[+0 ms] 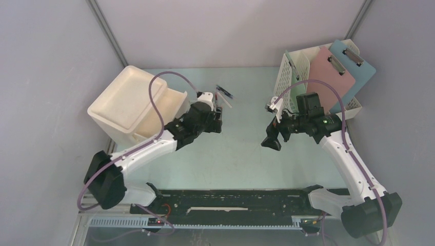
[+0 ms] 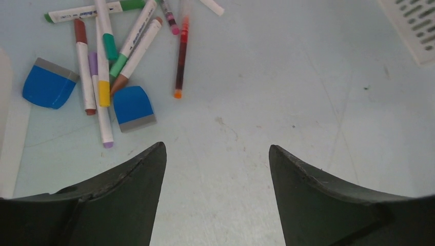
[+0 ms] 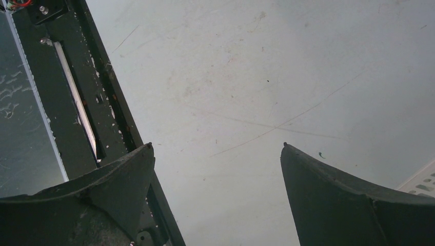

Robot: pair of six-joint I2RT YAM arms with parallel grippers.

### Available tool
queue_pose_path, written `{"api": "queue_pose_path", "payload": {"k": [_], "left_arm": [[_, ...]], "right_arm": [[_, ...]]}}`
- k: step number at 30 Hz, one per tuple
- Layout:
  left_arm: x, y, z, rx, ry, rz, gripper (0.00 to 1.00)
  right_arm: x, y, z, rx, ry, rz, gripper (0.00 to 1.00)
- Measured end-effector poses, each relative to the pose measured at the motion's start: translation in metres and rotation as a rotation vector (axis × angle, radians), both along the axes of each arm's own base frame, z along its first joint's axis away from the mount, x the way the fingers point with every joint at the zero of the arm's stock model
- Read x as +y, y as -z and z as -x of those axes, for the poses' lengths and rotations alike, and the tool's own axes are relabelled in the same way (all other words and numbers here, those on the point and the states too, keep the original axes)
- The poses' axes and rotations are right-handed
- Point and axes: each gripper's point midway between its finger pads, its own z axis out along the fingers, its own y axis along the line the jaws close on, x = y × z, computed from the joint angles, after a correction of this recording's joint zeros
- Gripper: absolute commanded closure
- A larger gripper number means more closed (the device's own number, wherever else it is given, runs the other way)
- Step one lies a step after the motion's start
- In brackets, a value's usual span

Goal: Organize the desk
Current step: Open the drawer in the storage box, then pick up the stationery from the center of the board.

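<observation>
The smooth, scuffed mint-green tabletop is spread beneath both arms. The left jaws and right jaws are held apart, empty. Slim capped markers and wedge-shaped blue erasers are resolved only by the left wrist view.

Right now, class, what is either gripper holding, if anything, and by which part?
Nothing is held. The left gripper and the right gripper both stand open, only bare desk showing between their jaws.
</observation>
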Motion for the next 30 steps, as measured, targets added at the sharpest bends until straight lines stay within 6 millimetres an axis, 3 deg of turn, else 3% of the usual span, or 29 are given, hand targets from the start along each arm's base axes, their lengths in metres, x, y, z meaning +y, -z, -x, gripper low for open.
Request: {"api": "queue_pose_path", "payload": {"k": [10, 15, 30], "left_arm": [[-0.002, 0.040, -0.047, 0.051, -0.121, -0.224, 0.22], [0.001, 0.064, -0.055, 0.098, -0.132, -0.303, 0.29], [0.036, 0.100, -0.073, 0.186, -0.232, -0.381, 0.31]], "right_arm": [[0.000, 0.000, 0.000, 0.000, 0.000, 0.000, 0.00], [0.000, 0.000, 0.000, 0.000, 0.000, 0.000, 0.00], [0.000, 0.000, 0.000, -0.002, -0.002, 0.000, 0.00]]}}
